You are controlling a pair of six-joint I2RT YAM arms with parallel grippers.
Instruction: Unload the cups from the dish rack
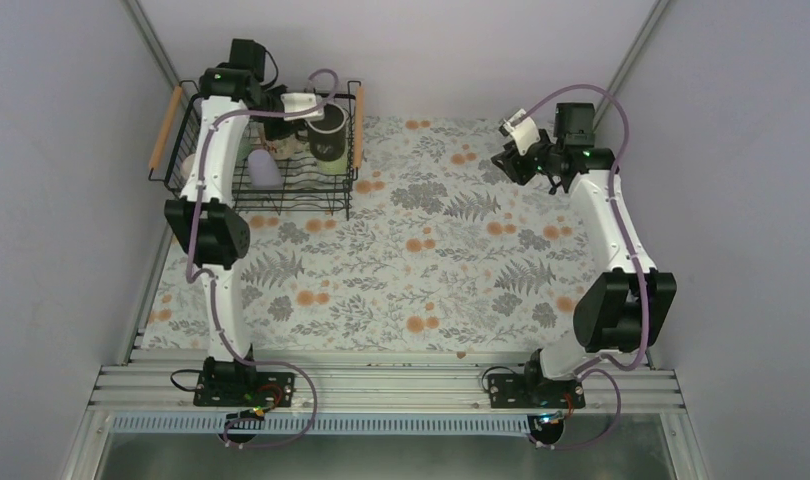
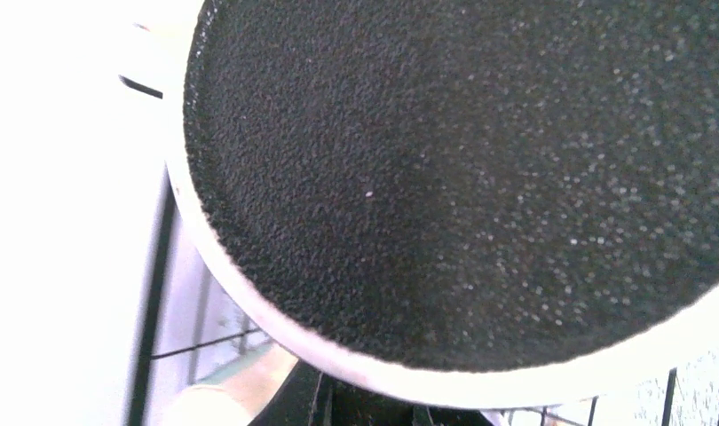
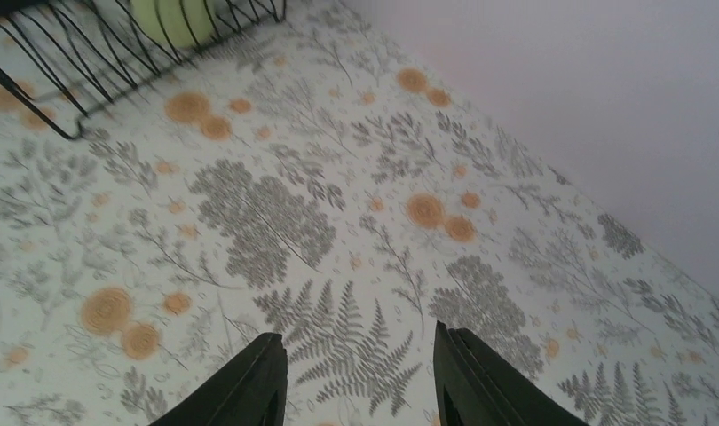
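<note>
One round speckled black cup [image 2: 471,177], wire rack [image 1: 165,125]

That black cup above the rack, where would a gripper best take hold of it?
By its rim, I'd judge. The black cup seems to hang tilted above the right part of the dish rack. The left gripper holds it by its rim.
</note>
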